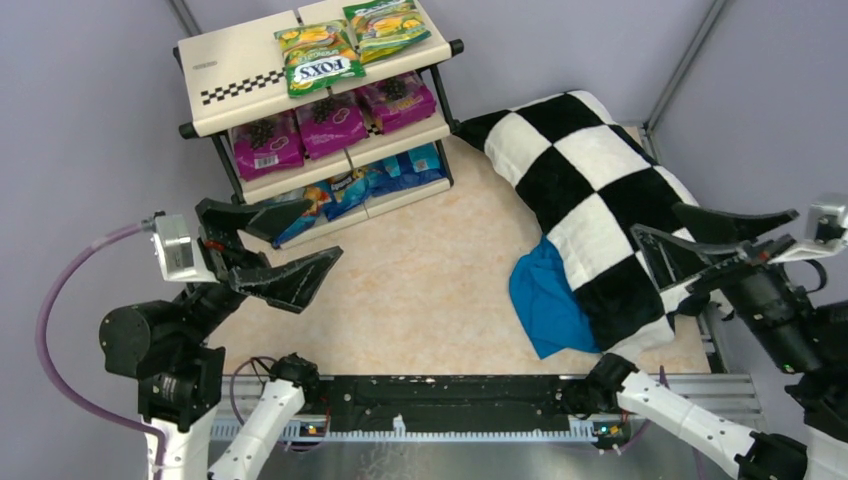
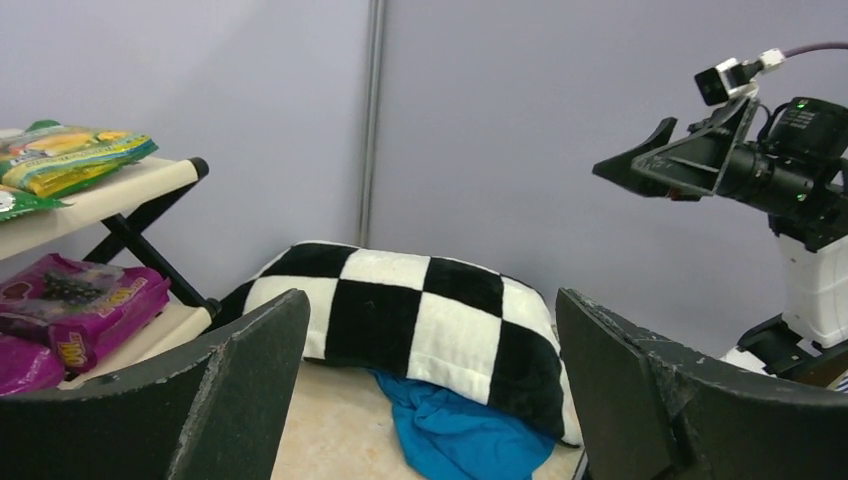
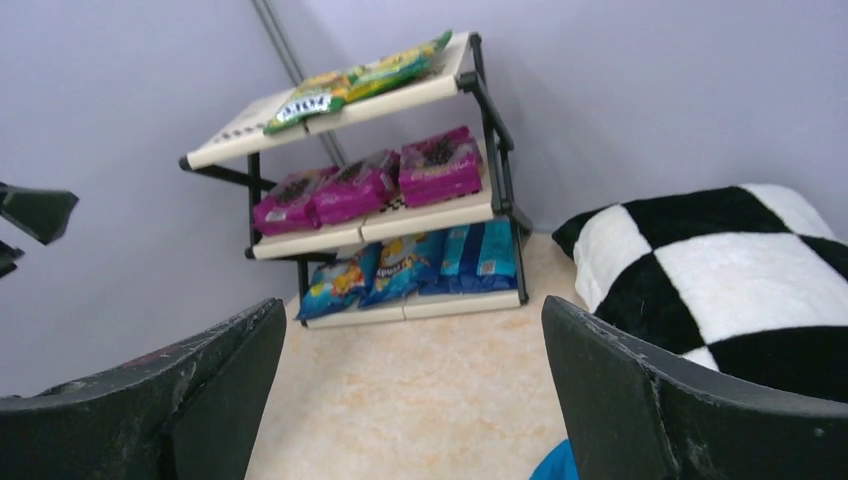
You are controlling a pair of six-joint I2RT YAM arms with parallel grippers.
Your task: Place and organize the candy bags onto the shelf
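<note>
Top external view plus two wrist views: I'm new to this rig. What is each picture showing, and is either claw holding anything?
Two robot arms sit at the near edge of the table. The top view looks down on them; the other two come from a camera on each wrist, so the dark shapes at the bottom are that arm's own fingers. The left gripper and right gripper are open, holding nothing. The shelf carries green-yellow candy bags on top, purple bags in the middle, blue bags lowest. A checkered pillow partly covers a blue cloth.
</note>
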